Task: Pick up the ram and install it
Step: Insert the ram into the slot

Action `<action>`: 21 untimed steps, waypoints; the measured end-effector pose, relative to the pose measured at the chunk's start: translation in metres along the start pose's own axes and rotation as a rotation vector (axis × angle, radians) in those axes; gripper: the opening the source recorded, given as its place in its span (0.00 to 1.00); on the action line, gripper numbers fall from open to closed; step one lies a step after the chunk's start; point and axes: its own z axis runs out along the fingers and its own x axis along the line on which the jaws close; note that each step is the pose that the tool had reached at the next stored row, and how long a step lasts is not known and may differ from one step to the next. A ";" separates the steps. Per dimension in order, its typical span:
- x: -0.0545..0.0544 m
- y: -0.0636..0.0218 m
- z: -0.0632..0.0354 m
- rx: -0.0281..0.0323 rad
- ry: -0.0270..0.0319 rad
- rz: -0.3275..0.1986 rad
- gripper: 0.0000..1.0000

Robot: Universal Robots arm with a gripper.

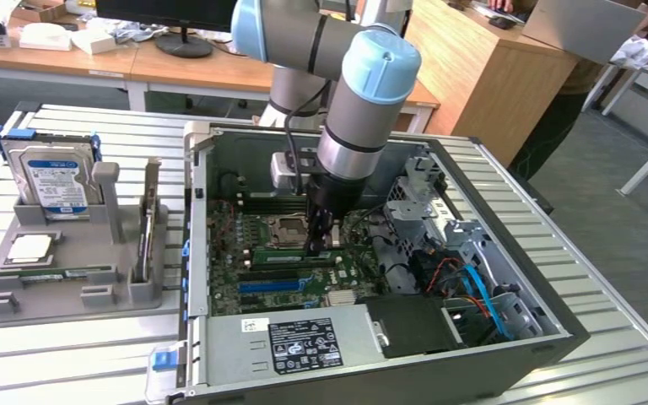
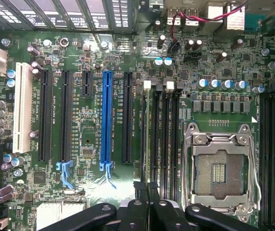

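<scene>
The ram (image 1: 288,253), a thin green stick, lies level along the black slots of the motherboard (image 1: 259,291) inside the open computer case, just in front of the CPU socket (image 1: 290,226). My gripper (image 1: 320,243) points straight down at the stick's end toward the exterior view's right. In the wrist view the gripper (image 2: 147,188) is shut. Its black fingertips (image 2: 141,186) are pressed together over the memory slots (image 2: 162,134), beside the empty CPU socket (image 2: 219,168). I cannot tell whether the fingertips touch the stick.
The case wall (image 1: 526,350) and the drive cage (image 1: 442,224) close in the space around the arm. On the exterior view's left, a grey holder (image 1: 71,295) carries a hard drive (image 1: 54,181), a square CPU chip (image 1: 29,247) and an upright card (image 1: 144,232). A blue expansion slot (image 2: 107,120) lies beside the memory slots.
</scene>
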 end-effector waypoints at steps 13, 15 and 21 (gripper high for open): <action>0.000 0.0000 0.0001 0.0000 -0.0001 0.000 0.25; 0.000 0.0000 -0.0001 0.0000 0.0001 0.000 0.25; 0.000 0.0002 -0.0104 0.0000 -0.0001 0.000 0.25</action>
